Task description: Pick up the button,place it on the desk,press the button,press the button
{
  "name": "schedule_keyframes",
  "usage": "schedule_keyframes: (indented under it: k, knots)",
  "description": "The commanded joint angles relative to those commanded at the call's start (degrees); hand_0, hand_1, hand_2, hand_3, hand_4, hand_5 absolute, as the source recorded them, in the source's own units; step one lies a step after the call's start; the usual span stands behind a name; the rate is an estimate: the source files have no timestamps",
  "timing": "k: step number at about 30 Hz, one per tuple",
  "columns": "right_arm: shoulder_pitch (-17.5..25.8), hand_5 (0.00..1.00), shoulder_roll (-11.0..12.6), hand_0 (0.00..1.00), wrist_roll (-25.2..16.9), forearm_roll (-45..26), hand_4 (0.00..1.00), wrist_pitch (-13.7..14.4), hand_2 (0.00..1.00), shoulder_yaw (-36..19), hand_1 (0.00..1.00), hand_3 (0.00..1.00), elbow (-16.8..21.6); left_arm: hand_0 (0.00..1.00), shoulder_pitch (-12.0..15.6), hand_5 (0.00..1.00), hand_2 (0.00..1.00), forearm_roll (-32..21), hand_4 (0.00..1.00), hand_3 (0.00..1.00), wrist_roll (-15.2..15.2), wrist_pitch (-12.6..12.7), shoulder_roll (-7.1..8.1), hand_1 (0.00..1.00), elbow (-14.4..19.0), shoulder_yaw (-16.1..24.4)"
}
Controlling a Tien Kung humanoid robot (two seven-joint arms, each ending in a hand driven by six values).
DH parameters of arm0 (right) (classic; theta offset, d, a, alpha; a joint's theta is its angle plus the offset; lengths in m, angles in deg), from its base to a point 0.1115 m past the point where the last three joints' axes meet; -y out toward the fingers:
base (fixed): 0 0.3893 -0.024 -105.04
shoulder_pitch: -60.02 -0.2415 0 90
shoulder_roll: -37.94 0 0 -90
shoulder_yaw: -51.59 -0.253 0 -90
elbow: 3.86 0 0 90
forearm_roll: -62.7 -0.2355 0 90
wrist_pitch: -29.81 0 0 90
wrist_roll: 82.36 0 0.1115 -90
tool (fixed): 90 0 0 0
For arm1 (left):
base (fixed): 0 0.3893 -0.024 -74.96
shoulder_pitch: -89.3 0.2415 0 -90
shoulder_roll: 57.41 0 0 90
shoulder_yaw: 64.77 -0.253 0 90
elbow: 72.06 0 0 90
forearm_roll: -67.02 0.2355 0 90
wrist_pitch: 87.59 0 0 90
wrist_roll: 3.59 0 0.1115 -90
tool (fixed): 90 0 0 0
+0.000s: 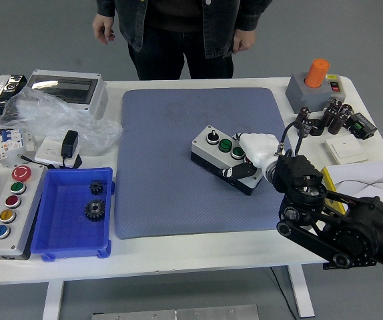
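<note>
Your desk (pixel 178 257) is crowded along its left and right edges, but the work sits on the blue-grey mat (pixel 171 167) in the middle, so keep your attention there. At the far side a person stands with both hands hanging by their hips, touching nothing.

The button box (pixel 221 157), a grey housing with a black base, lies on the right half of the mat, skewed to the mat's edges. Along its top you can see a black knob, then two green buttons; the near-right end is covered by the right robot hand (pixel 248 160). That hand has its pale fingers laid over the top and a dark finger against the box's near side, so it reads as clamped on the box. The left arm is out of view.

Judging from this, the box is down or nearly so. Make sure its base sits flat on the mat before you let go, then open the fingers straight away from it so it does not twist. Press each button from directly above.
</note>
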Motion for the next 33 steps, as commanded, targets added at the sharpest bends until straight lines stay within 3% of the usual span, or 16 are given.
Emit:
schedule_keyframes:
  k: [2, 9, 15, 25, 26, 31, 32, 33]
  knots:
    - [-0.8, 0.222, 1.2, 0.207, -2.4, 0.3, 0.591, 1.5, 0.455, 1.5, 0.479, 0.378, 0.8, 0.690, 0.0, 0.408, 0.670, 0.0, 0.680, 0.674, 0.0, 0.0, -0.05, 0.727, 0.0, 0.0]
    - [-5.0, 0.202, 5.4, 0.205, -10.8, 0.9, 0.572, 7.3, 0.452, 7.6, 0.482, 0.355, 3.5, 0.690, -0.1, 0.411, 0.670, 0.0, 0.681, 0.674, 0.1, 0.2, -0.10, 0.727, -0.1, 0.0]
    - [-8.8, 0.182, 7.6, 0.216, -17.1, 1.9, 0.556, 11.0, 0.456, 13.8, 0.495, 0.354, 3.9, 0.690, -0.2, 0.418, 0.670, 0.1, 0.684, 0.676, 0.1, 0.2, -0.08, 0.727, 0.0, 0.1]
    - [-12.9, 0.179, 8.1, 0.223, -22.2, 8.6, 0.545, 11.5, 0.459, 19.5, 0.492, 0.352, 0.9, 0.690, -0.2, 0.422, 0.670, 0.0, 0.686, 0.677, 0.1, 0.2, -0.16, 0.727, -0.1, -0.1]
    - [-13.1, 0.172, 8.0, 0.316, -22.6, 8.7, 0.536, 11.7, 0.498, 19.9, 0.538, 0.354, 0.4, 0.690, -0.2, 0.424, 0.670, 0.0, 0.688, 0.678, 0.1, 0.3, -0.17, 0.727, -0.1, -0.1]
    - [-13.8, 0.172, 7.6, 0.316, -23.7, 8.3, 0.536, 12.1, 0.498, 21.8, 0.538, 0.354, -1.1, 0.690, -0.2, 0.424, 0.670, -0.1, 0.688, 0.678, 0.1, 0.3, -0.21, 0.727, -0.1, -0.3]
    - [-13.8, 0.155, 7.5, 0.391, -23.9, 8.1, 0.524, 12.2, 0.529, 22.1, 0.584, 0.355, -1.4, 0.690, -0.2, 0.425, 0.671, -0.1, 0.690, 0.679, 0.1, 0.3, -0.21, 0.727, -0.1, -0.3]
    - [-13.9, 0.155, 7.4, 0.391, -24.1, 8.0, 0.524, 12.3, 0.529, 22.3, 0.584, 0.355, -1.7, 0.690, -0.2, 0.425, 0.671, -0.1, 0.690, 0.679, 0.1, 0.3, -0.20, 0.727, -0.1, -0.3]
